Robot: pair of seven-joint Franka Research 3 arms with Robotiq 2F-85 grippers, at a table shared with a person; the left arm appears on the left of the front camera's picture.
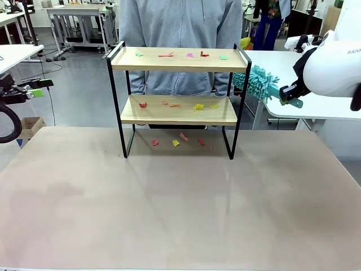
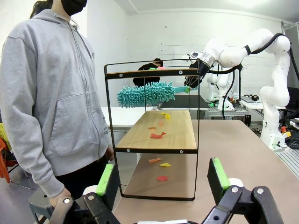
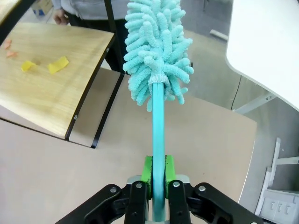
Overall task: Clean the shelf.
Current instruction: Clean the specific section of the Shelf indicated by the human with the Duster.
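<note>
While the shelf stands upright on the far middle of the tabletop, just in front of a person in a grey hooded top, small scraps of coloured paper lie in three places. Some are on its upper board, some on its lower board, and some on the tabletop between its black legs.

The right arm reaches in from the shelf's right end, and its jaws are clamped on the teal handle of a fluffy turquoise duster. In the right wrist view the handle runs straight up between the green pads to the mop head, which sits beside the end of the lower board. In the front view the head is level with the gap between the two boards, its tip at the right end rail; whether it touches the frame cannot be told.

The left arm sits off to the left, well apart from the shelf. Its jaws stand wide apart and grip nothing, and its green pads frame the left end of the shelf. The duster shows through the frame there.
</note>
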